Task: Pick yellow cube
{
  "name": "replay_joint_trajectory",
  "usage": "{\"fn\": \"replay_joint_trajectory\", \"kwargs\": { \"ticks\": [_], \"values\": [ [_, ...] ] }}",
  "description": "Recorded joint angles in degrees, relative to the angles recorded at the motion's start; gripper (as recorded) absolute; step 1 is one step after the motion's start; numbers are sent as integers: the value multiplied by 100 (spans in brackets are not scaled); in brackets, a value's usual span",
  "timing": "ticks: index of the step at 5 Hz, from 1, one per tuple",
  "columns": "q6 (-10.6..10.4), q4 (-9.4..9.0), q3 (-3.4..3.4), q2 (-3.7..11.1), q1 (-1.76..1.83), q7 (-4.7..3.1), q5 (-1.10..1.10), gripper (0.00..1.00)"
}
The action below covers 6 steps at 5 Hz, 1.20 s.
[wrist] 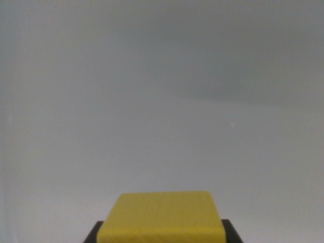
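Yellow cube [161,215], flat matte top, sits between dark jaws at bottom edge

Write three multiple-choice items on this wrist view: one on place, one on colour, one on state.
1. Where does the cube sit in the wrist view?
A. bottom centre
B. top left
C. right edge

2. What colour is the cube?
A. red
B. yellow
C. blue

3. What flanks the cube's lower corners?
A. dark fingers
B. a hand
C. nothing

Answers:
1 A, it fills the lower middle.
2 B, its face is plain yellow.
3 A, dark parts show at both lower corners; whether they grip it cannot be told.
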Motion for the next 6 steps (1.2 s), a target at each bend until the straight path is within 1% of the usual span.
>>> {"fn": "replay_joint_trajectory", "kwargs": {
  "ticks": [1, 2, 3, 4, 5, 6],
  "values": [
    [0, 0, 0, 0, 0, 0, 0, 100],
    [232, 117, -4, -115, -3, 9, 0, 100],
    [232, 117, -4, -115, -3, 9, 0, 100],
    [446, 225, -8, -221, -6, 17, 1, 100],
    [446, 225, -8, -221, -6, 17, 1, 100],
    [638, 322, -12, -317, -9, 25, 1, 100]
  ]
}}
